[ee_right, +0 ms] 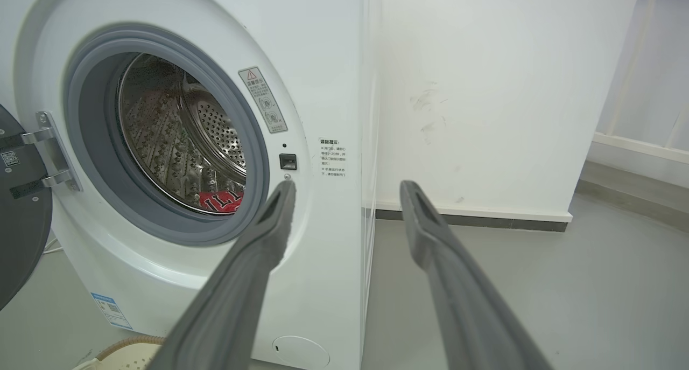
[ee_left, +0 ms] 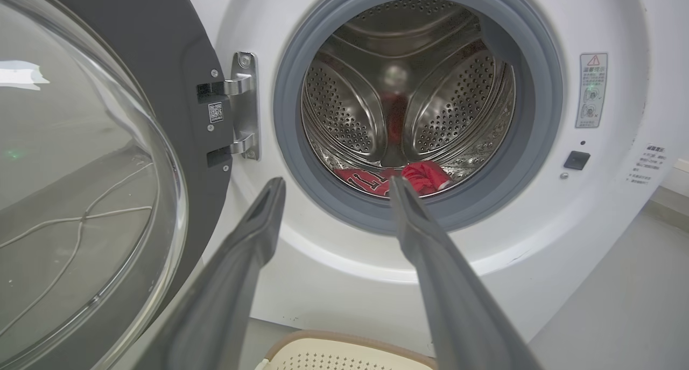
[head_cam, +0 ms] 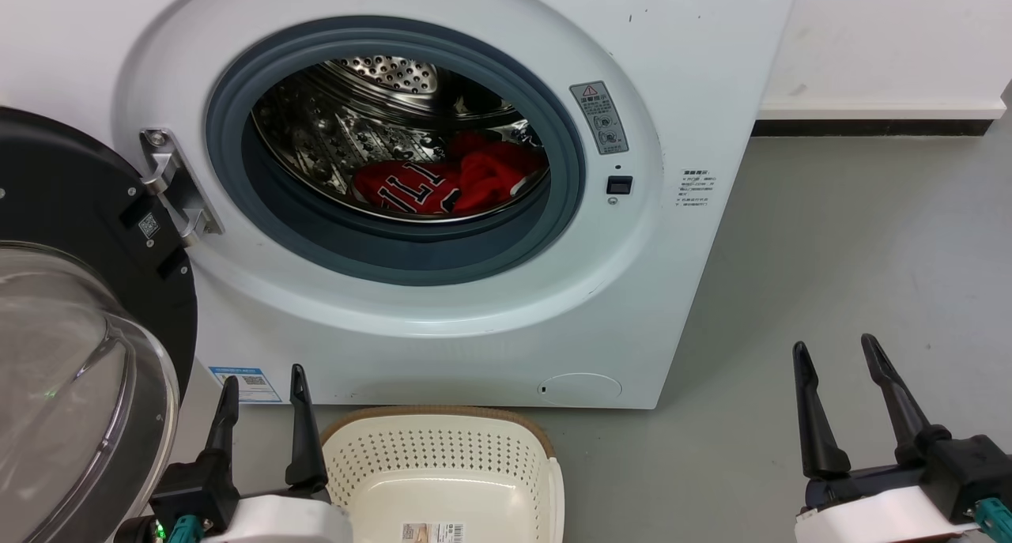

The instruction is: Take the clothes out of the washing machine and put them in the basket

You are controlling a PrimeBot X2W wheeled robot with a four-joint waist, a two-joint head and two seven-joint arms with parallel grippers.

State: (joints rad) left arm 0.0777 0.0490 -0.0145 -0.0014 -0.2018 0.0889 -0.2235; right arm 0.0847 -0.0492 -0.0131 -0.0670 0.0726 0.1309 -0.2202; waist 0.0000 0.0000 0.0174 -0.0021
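The white washing machine (head_cam: 443, 322) stands in front of me with its glass door (head_cam: 71, 369) swung open to the left. Red clothes (head_cam: 451, 181) lie at the bottom of the steel drum; the jersey with black-white letters is on the left, plain red cloth on the right. They also show in the drum as clothes (ee_left: 398, 177) and clothes (ee_right: 222, 201). The cream basket (head_cam: 443, 448) sits on the floor below the porthole, with nothing in it. My left gripper (head_cam: 262, 378) is open beside the basket's left rim. My right gripper (head_cam: 836, 349) is open, over the floor at the right.
Grey floor (head_cam: 854, 250) stretches to the right of the machine up to a white wall (head_cam: 885, 45) with a dark skirting strip. The open door stands close to my left arm. A label lies on the basket's bottom.
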